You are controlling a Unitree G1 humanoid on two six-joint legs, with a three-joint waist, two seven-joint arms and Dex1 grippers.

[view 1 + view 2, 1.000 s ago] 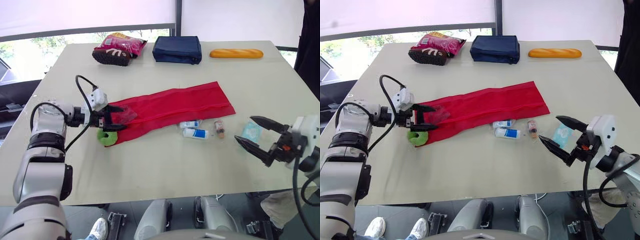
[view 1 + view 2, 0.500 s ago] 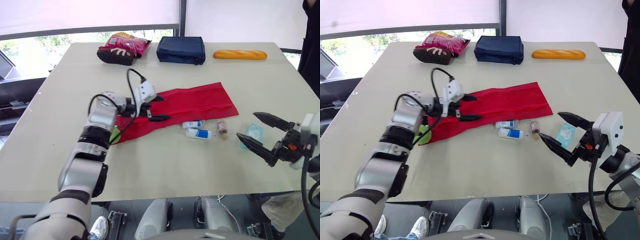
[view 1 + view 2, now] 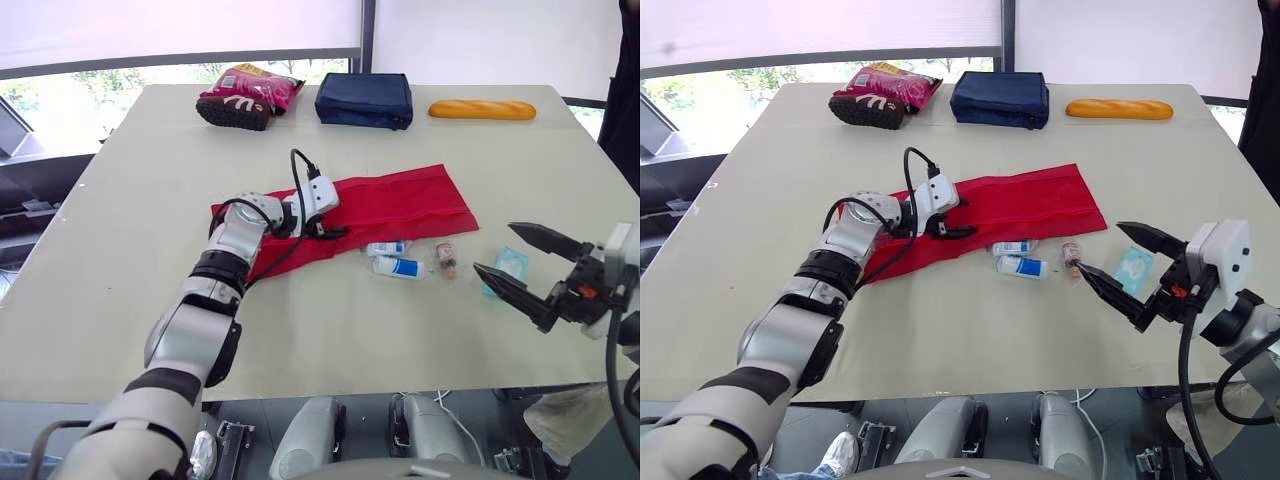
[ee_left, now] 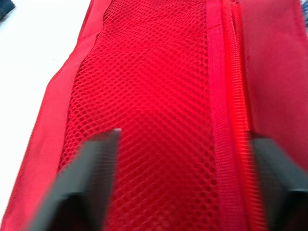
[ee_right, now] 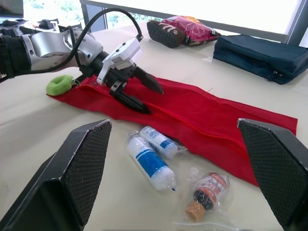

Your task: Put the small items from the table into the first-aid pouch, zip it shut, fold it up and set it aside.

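Observation:
The red first-aid pouch [image 3: 400,205] lies unfolded and flat across the table's middle, mesh side up [image 4: 159,96]. My left gripper [image 3: 338,218] hovers low over its left-middle part, open, with nothing between its fingers [image 4: 89,178]. A green roll [image 5: 60,83] sits at the pouch's left end. In front of the pouch lie two white-and-blue bottles [image 3: 398,267], [image 3: 384,248], a small brown bottle in a clear bag [image 3: 445,258] and a pale blue packet [image 3: 508,265]. My right gripper [image 3: 495,249] is open, above the table with its fingers over the packet.
Along the far edge are a pink snack bag [image 3: 245,95], a navy pouch [image 3: 362,100] and a baguette [image 3: 482,109]. A person in dark clothes [image 3: 628,90] stands at the far right. The table's front edge [image 3: 330,385] is near.
My left gripper has moved right along the pouch, from its left end by the green roll to its left-middle part. The right gripper has hardly moved.

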